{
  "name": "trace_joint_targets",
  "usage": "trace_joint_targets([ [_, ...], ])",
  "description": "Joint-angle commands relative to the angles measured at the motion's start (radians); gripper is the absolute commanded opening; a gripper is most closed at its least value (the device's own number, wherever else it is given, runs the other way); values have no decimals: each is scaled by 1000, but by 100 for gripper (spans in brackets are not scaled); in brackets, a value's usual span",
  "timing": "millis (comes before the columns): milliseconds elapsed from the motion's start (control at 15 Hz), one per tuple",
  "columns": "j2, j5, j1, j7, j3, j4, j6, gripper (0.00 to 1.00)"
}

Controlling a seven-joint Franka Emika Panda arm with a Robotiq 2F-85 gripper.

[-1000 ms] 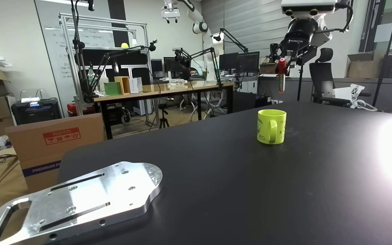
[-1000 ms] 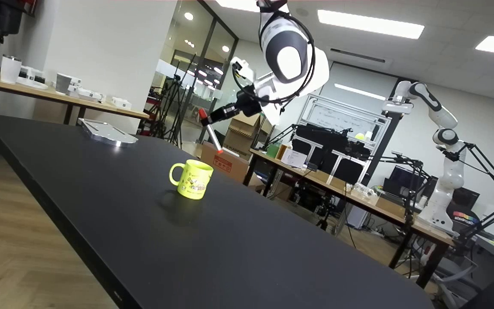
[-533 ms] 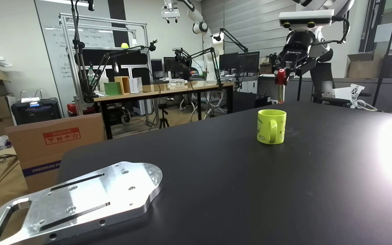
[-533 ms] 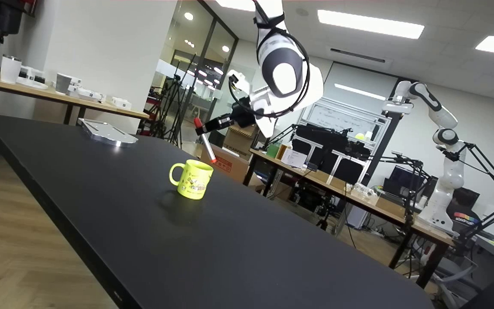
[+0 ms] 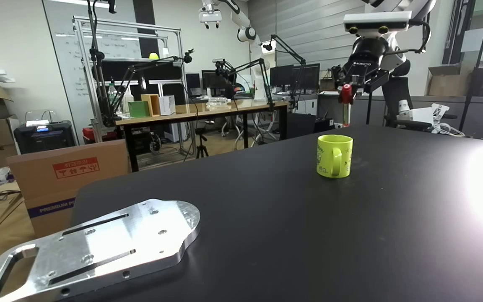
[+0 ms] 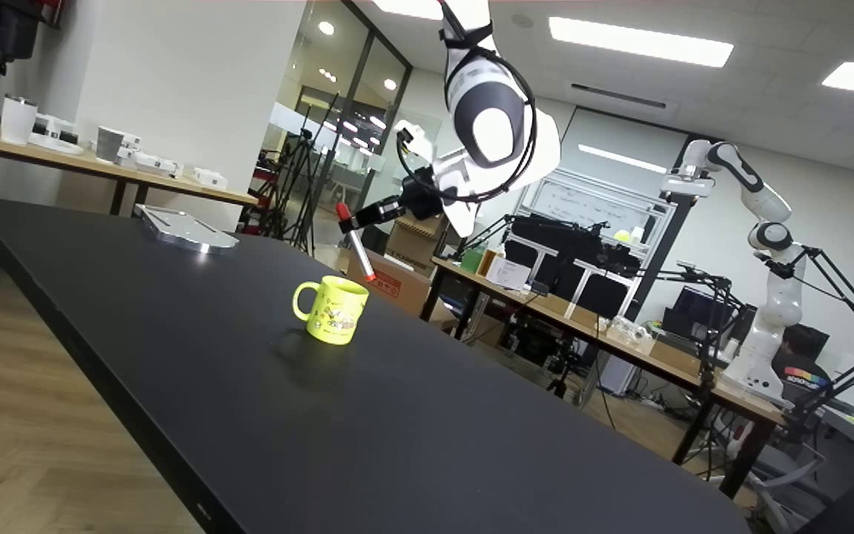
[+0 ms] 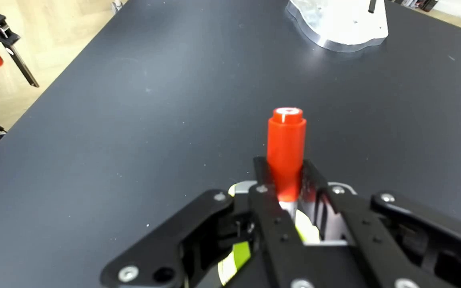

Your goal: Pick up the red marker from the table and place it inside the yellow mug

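Note:
The red marker (image 5: pixel 346 113) is held off the table (image 5: pixel 266 230) by my gripper (image 5: pixel 347 94). It has a red cap, a silver-white body and a red lower end, and leans in an exterior view (image 6: pixel 357 248). In the wrist view its cap (image 7: pixel 287 148) stands up between the fingers of my gripper (image 7: pixel 284 172), which are shut on it. The yellow mug (image 5: pixel 334 156) stands upright on the table. The marker's lower end is just above rim height, near the mug's edge (image 6: pixel 334 311). In the wrist view the mug (image 7: pixel 240 254) is mostly hidden behind my gripper.
A silver metal plate with slots (image 5: pixel 120 247) lies at one end of the table, and it shows in the wrist view (image 7: pixel 346 24). A cardboard box (image 5: pixel 69 180) stands on the floor beside the table. A wooden workbench (image 5: pixel 208 111) stands behind.
Over the first half second my gripper came down with the marker, bringing its lower end closer to the mug's rim. Since then it has hardly moved. The mug has not moved.

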Motion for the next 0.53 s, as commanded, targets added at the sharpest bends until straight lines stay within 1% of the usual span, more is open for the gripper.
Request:
trace_joint_targets([
  [0,12,28,-3,-13,-4,21,-41,6],
  [467,60,96,-18,-31,-5,55,-86,6],
])
